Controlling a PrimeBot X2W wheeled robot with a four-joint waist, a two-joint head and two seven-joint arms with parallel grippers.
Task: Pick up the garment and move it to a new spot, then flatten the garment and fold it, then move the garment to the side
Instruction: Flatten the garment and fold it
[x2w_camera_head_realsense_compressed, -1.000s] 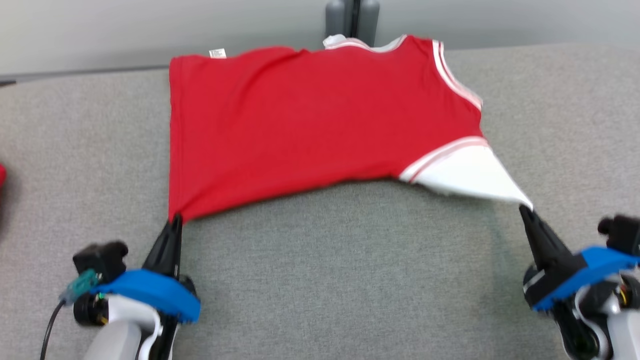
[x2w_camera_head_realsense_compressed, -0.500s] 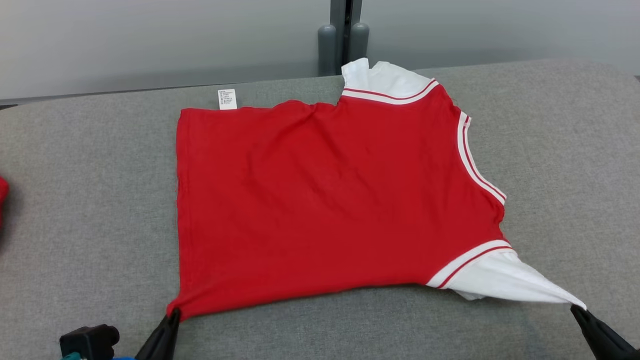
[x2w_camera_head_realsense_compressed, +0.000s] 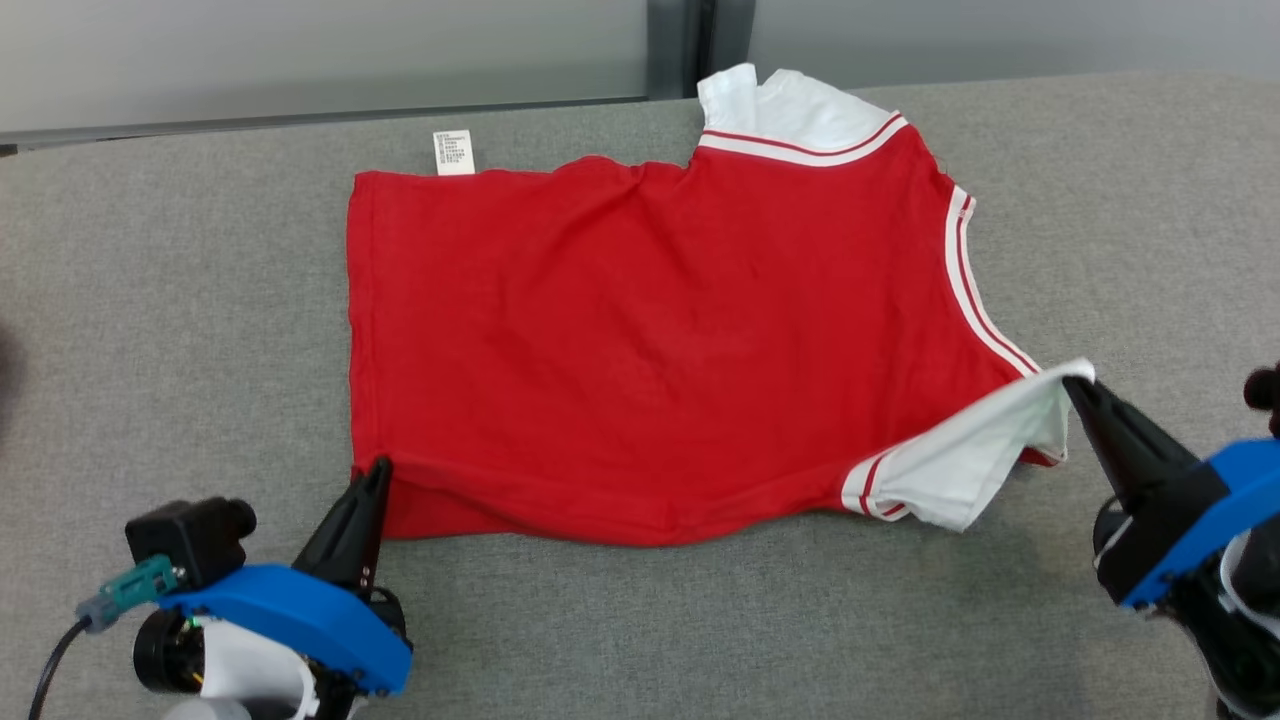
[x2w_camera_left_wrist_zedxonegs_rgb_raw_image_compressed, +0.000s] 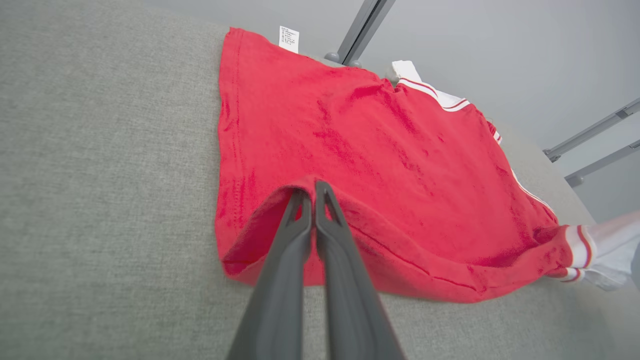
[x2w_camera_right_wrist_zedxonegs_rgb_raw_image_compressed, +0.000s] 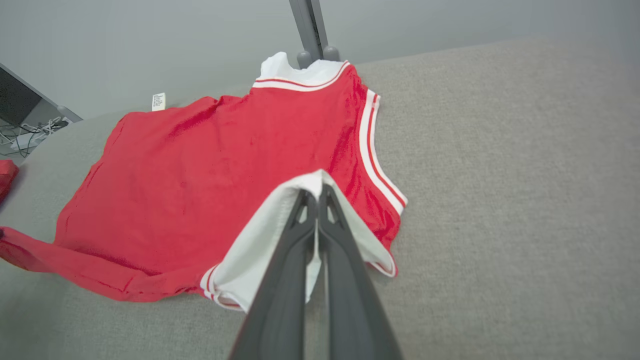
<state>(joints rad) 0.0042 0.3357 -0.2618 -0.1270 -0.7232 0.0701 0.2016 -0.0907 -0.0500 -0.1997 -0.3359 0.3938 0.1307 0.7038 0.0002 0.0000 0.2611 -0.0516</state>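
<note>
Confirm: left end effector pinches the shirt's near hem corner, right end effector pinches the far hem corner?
No. The right end effector pinches the white sleeve, not a hem corner, per the right wrist view. The left end effector does pinch the near hem corner.

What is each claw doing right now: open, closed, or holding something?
Left claw: closed on the garment's red bottom corner.
Right claw: closed on its white sleeve.
</note>
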